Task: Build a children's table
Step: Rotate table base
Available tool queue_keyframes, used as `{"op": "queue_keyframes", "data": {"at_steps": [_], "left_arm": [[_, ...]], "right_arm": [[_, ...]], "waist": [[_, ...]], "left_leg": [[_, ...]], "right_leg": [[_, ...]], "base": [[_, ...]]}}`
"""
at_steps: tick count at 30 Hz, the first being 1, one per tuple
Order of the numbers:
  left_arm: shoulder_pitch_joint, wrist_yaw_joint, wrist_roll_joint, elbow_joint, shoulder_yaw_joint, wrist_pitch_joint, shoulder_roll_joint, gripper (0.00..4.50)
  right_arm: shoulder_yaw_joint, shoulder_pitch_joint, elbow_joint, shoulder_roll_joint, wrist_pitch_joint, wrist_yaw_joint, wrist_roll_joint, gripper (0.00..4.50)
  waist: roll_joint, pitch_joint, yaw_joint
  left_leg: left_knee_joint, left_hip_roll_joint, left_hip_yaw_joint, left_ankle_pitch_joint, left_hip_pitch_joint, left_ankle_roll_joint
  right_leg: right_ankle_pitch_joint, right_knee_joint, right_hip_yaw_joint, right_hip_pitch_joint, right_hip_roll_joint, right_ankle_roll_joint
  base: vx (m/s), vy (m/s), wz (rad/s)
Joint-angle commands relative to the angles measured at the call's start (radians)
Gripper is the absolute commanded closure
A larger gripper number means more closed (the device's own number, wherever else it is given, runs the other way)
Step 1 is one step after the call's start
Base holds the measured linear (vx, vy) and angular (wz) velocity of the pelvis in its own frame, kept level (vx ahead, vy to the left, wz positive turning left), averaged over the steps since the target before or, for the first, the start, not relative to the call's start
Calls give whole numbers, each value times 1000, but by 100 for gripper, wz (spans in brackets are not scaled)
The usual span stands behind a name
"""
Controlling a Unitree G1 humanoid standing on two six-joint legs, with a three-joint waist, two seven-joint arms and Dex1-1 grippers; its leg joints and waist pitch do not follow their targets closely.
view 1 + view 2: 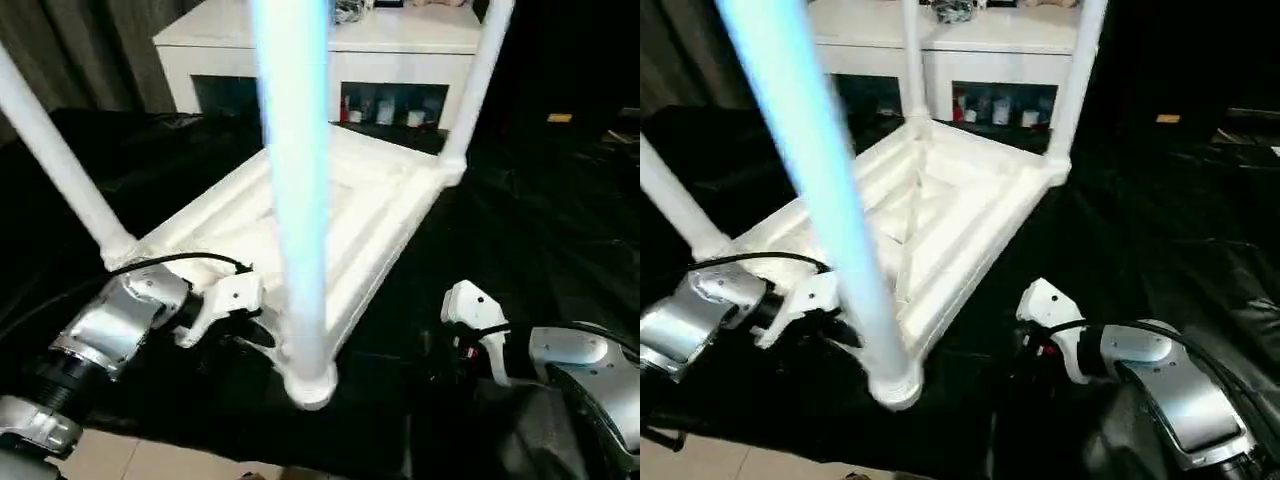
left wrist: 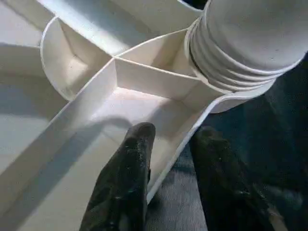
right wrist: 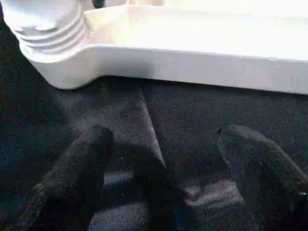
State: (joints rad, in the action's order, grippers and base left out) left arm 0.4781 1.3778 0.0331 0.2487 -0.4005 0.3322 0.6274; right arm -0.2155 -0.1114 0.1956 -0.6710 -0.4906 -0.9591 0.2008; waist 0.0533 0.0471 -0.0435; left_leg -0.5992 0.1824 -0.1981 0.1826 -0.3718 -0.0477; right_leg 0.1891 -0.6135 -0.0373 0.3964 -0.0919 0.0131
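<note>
A black cloth [image 1: 520,230] covers the work surface. The left gripper [image 2: 168,154] is seen straddling the rim of the upturned tabletop [image 1: 340,215], jaws narrowed but not yet clamped. The right gripper [image 3: 163,159] is held wide, empty, near the corner leg [image 1: 295,200]. A squarely seated rim is advised before lifting.

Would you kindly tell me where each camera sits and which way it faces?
Head stereo pair: looks forward and down at the upturned white plastic tabletop with its white tube legs; both silver forearms show.
Left wrist: along the left gripper, whose fingers straddle the tabletop's rim.
Right wrist: along the right gripper, open over black cloth.
Shared: both wrist views catch the near corner socket.
</note>
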Motion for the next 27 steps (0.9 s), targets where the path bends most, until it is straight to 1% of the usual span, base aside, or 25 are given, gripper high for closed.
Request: {"op": "queue_keyframes", "data": {"at_steps": [1, 3, 4, 5, 6, 7, 8, 9, 10, 11, 12, 13, 14, 15, 16, 17, 18, 19, 21, 23, 24, 25, 26, 27], "left_arm": [[-13, -115, -6, 19, 62, 68, -9, 330], [-18, -183, -2, 7, 89, 109, -44, 335], [-18, -183, -2, 7, 89, 109, -44, 340], [-26, -240, 5, -8, 112, 156, -78, 348], [-35, -255, 7, -24, 114, 171, -91, 351], [-45, -272, 10, -36, 116, 189, -106, 351], [-57, -283, 8, -52, 112, 200, -115, 355], [-69, -291, 6, -69, 108, 215, -122, 369], [-76, -295, 5, -79, 104, 225, -125, 369], [-76, -295, 5, -79, 104, 225, -125, 387], [-87, -315, 3, -97, 103, 241, -137, 395], [-101, -335, 8, -123, 103, 262, -156, 400], [-120, -368, 18, -160, 103, 290, -182, 406], [-128, -379, 20, -178, 100, 308, -193, 416], [-134, -394, 21, -191, 100, 325, -203, 426], [-137, -404, 22, -200, 100, 337, -209, 435], [-143, -427, 17, -211, 100, 355, -225, 442], [-147, -447, 15, -221, 100, 371, -235, 447], [-156, -515, -10, -232, 100, 383, -262, 447], [-160, -535, -10, -234, 107, 363, -280, 447], [-159, -527, -22, -228, 93, 310, -275, 447], [-159, -523, -28, -226, 87, 289, -273, 447], [-159, -525, -33, -223, 82, 246, -270, 447], [-159, -525, -33, -223, 82, 246, -270, 447]], "right_arm": [[0, -7, 6, 6, 5, 18, -10, 54], [10, -22, -27, 17, 29, 57, -43, 54], [10, -22, -27, 17, 29, 57, -43, 54], [25, -48, -75, 37, 42, 121, -79, 54], [33, -64, -104, 46, 55, 162, -102, 54], [45, -82, -133, 56, 55, 205, -118, 54], [59, -96, -155, 66, 47, 239, -125, 54], [69, -105, -169, 72, 48, 261, -130, 54], [74, -110, -175, 75, 49, 270, -131, 54], [74, -110, -175, 75, 49, 270, -131, 54], [81, -114, -181, 78, 42, 285, -132, 54], [87, -118, -186, 80, 39, 297, -134, 54], [93, -121, -193, 86, 34, 314, -138, 54], [95, -122, -195, 89, 35, 318, -139, 54], [98, -123, -199, 94, 36, 323, -139, 54], [99, -124, -203, 97, 37, 327, -139, 54], [104, -128, -206, 105, 28, 343, -142, 54], [107, -132, -212, 112, 23, 356, -147, 54], [112, -137, -217, 127, 17, 372, -149, 54], [110, -133, -211, 130, 17, 369, -146, 54], [103, -128, -205, 129, 20, 361, -143, 54], [101, -127, -202, 128, 22, 358, -142, 54], [97, -124, -200, 128, 38, 345, -136, 54], [97, -124, -200, 128, 38, 345, -136, 54]], "waist": [[-8, -48, -3], [-10, -46, 1], [-12, -45, 6], [-12, -44, 12], [-13, -43, 16], [-14, -41, 21], [-17, -39, 27], [-17, -39, 28], [-17, -38, 34], [-16, -39, 35], [-16, -40, 36], [-16, -40, 36], [-16, -39, 36], [-16, -41, 34], [-17, -42, 32], [-17, -41, 31], [-15, -41, 31], [-12, -42, 29], [-14, -42, 23], [-13, -42, 15], [-13, -42, 12], [-15, -40, 9], [-13, -40, 8], [-13, -40, 8]], "left_leg": [[84, 42, 26, 332, 15, 1], [84, 40, 28, 346, 14, -2], [85, 38, 30, 350, 9, -6], [86, 37, 33, 351, 4, -11], [87, 34, 35, 349, 0, -12], [89, 33, 39, 358, -1, -20], [88, 29, 41, 373, -1, -19], [87, 28, 41, 380, 2, -19], [85, 26, 44, 392, 6, -14], [84, 26, 45, 396, 10, -8], [84, 26, 46, 392, 10, -1], [85, 28, 46, 386, 9, 0], [85, 29, 44, 389, 12, 7], [82, 29, 42, 384, 15, 9], [81, 30, 39, 383, 19, 15], [81, 29, 39, 381, 17, 19], [83, 28, 40, 369, 12, 21], [83, 30, 39, 366, 13, 21], [82, 30, 38, 365, 16, 22], [84, 30, 38, 365, 15, 22], [84, 30, 37, 364, 15, 22], [85, 30, 38, 375, 17, 23], [86, 30, 38, 382, 16, 19], [87, 30, 39, 387, 15, 17]], "right_leg": [[306, 84, 35, -33, -48, -228], [349, 88, 33, -33, -48, -215], [379, 90, 31, -35, -49, -202], [404, 91, 28, -37, -49, -187], [415, 91, 26, -40, -48, -180], [452, 94, 22, -39, -49, -164], [497, 100, 18, -38, -47, -143], [519, 104, 19, -35, -47, -136], [544, 110, 20, -29, -46, -125], [540, 113, 22, -26, -44, -124], [506, 110, 24, -26, -43, -133], [481, 107, 25, -28, -43, -143], [458, 109, 24, -25, -40, -158], [440, 108, 26, -23, -40, -167], [411, 106, 27, -20, -37, -185], [404, 106, 27, -21, -36, -191], [386, 102, 27, -26, -35, -194], [371, 101, 27, -25, -35, -196], [355, 102, 29, -23, -34, -199], [359, 103, 29, -26, -35, -194], [358, 103, 30, -25, -35, -192], [376, 108, 30, -22, -34, -180], [386, 107, 30, -22, -36, -172], [392, 108, 30, -22, -35, -167]], "base": [[0, 0, 0], [0, 0, 0], [0, 0, 0], [0, 0, 0], [0, 0, 0], [-39, 8, -21], [-39, 8, -21], [0, 0, 0], [0, 0, 0], [0, 0, 0], [0, 0, 0], [0, 0, 0], [0, 0, 0], [0, 0, 0], [0, 0, 0], [0, 0, 0], [0, 0, 0], [0, 0, 0], [0, 0, 0], [0, 0, 0], [0, 0, 0], [0, 0, 0], [0, 0, 0], [0, 0, 0]]}}
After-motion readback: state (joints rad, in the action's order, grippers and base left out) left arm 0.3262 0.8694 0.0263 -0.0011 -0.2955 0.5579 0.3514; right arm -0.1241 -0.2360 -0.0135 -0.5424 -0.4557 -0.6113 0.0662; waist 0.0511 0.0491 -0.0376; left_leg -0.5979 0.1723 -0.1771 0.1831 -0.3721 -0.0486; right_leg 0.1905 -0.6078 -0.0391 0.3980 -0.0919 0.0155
